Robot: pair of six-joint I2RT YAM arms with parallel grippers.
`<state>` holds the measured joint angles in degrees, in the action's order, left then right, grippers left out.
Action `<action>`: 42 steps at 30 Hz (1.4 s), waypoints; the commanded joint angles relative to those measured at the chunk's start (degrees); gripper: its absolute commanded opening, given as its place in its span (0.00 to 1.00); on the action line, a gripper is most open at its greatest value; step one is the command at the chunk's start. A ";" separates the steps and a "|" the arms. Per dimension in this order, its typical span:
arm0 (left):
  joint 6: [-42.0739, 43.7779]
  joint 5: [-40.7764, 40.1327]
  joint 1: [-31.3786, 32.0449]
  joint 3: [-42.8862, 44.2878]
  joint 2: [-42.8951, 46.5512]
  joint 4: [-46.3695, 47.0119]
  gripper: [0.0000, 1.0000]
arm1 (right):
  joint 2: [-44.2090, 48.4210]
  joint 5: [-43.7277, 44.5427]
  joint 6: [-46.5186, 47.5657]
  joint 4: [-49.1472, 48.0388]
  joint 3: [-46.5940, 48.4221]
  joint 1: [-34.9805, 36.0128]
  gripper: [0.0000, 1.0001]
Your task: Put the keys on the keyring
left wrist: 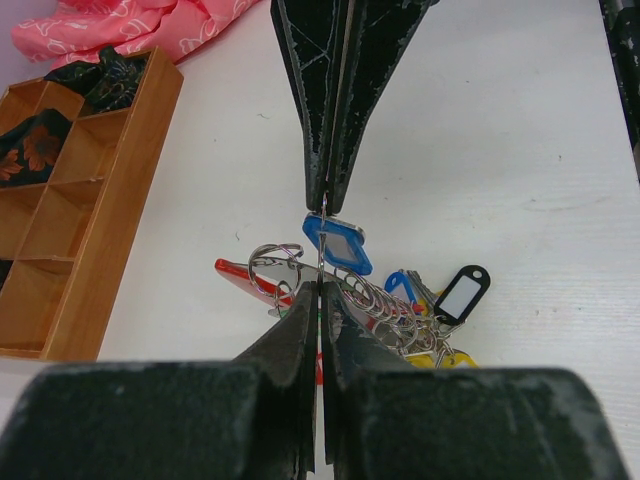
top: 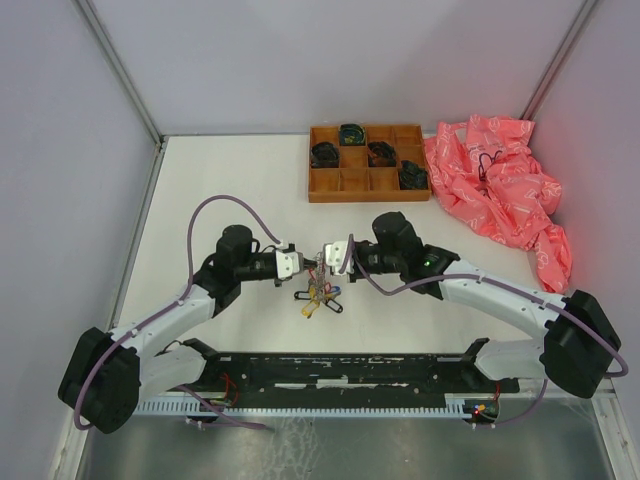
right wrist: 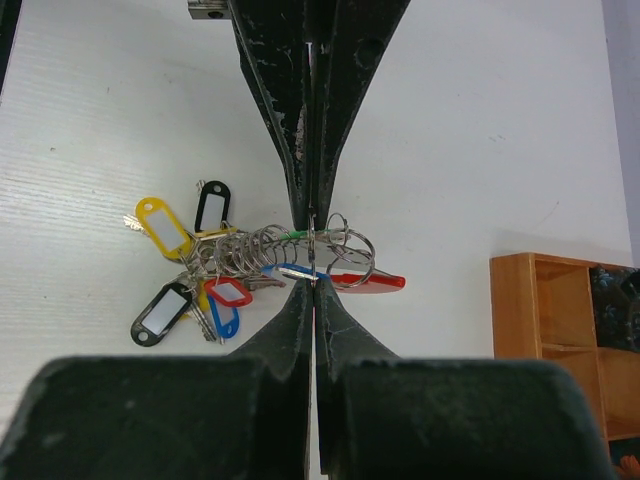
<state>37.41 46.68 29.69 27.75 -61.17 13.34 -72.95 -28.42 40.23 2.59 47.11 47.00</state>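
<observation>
Both pairs of jaws: black, scuffed with pale scratches.

Keyring [left wrist: 321,250], between the two pairs of jaws: thin, silvery.

Keys [right wrist: 235,262], bunched under the jaws: silvery metal.

Tags to one side of the jaws:
- yellow tag [right wrist: 160,225], clear-white window
- small black tag [right wrist: 212,207]
- red tag [right wrist: 228,292]
- blue tag [right wrist: 222,320]
- larger black tag [right wrist: 160,312], white insert

Strap [right wrist: 368,282], on the other side of the jaws: red.

Surface [top: 230,180]: white.

Tray [top: 345,196], beyond the jaws: brown wood. It holds dark items [top: 325,154] with green glints.

Crumpled sheet [top: 495,180], beyond the right jaws: pink with a white pattern.
</observation>
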 commanded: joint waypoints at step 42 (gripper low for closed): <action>2.12 1.05 -0.07 0.58 1.58 2.48 0.03 | 0.03 3.47 0.46 -0.87 0.68 2.39 0.01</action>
<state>37.41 46.65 29.69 27.75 -60.95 13.32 -72.97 -24.12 41.01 2.63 47.00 48.93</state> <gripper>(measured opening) 0.042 0.012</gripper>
